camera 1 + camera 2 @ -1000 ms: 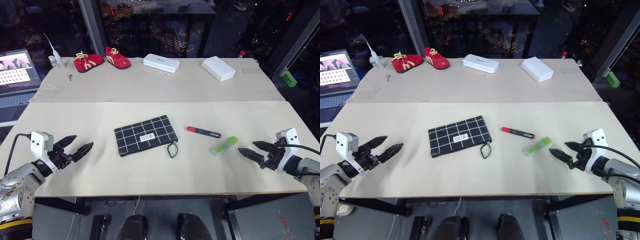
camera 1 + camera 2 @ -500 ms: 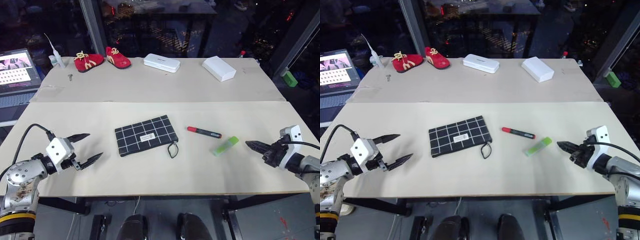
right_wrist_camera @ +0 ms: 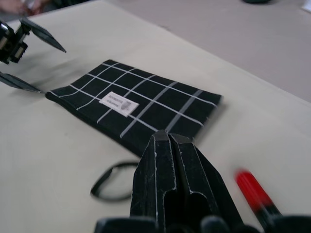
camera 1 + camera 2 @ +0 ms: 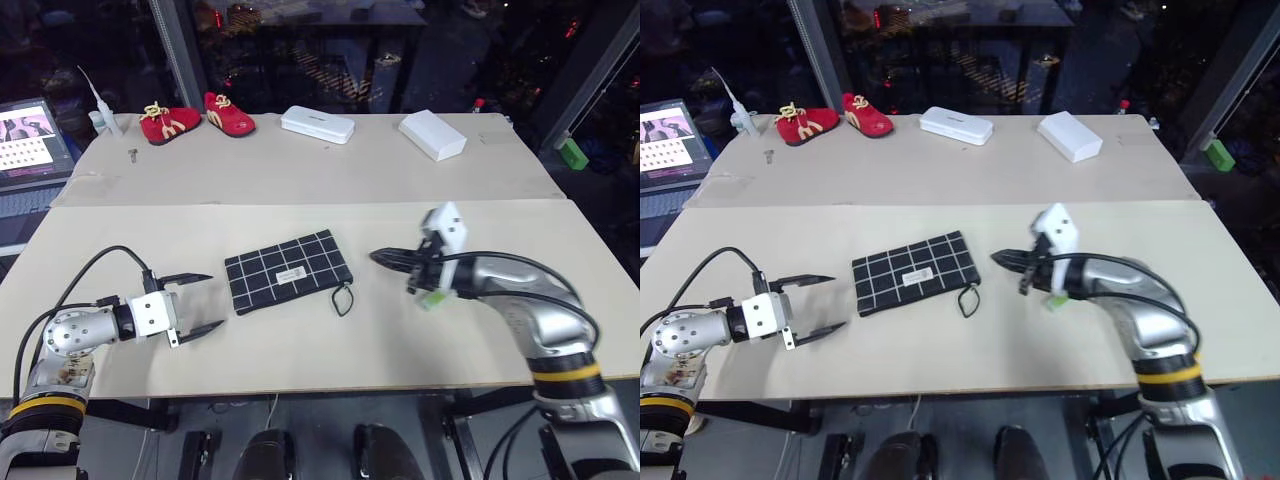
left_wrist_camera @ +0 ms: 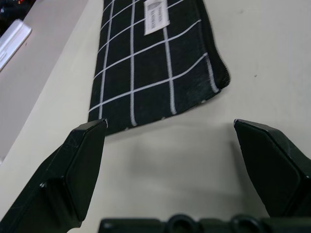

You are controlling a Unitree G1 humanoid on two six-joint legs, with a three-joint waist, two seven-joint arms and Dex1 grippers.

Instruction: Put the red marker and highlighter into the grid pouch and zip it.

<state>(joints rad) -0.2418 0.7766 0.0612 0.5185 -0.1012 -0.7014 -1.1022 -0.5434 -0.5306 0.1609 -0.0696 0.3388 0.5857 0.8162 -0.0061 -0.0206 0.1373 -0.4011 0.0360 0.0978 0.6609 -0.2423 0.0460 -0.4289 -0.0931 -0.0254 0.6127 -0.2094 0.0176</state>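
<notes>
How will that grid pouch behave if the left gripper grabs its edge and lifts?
The grid pouch looks like thin fabric lying flat, so it will probably sag and fold, not stay stiff. It seems empty, so likely light, and a push may slide it across the smooth table. Its cord loop would probably dangle.

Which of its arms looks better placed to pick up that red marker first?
Probably the right. The right gripper hangs shut just above the red marker, while the left gripper stands open on the far side of the grid pouch.

Grid pouch [image 4: 289, 270] matt woven cloth; red marker [image 3: 254, 196] glossy plastic; table [image 4: 300, 180] smooth matt board.
</notes>
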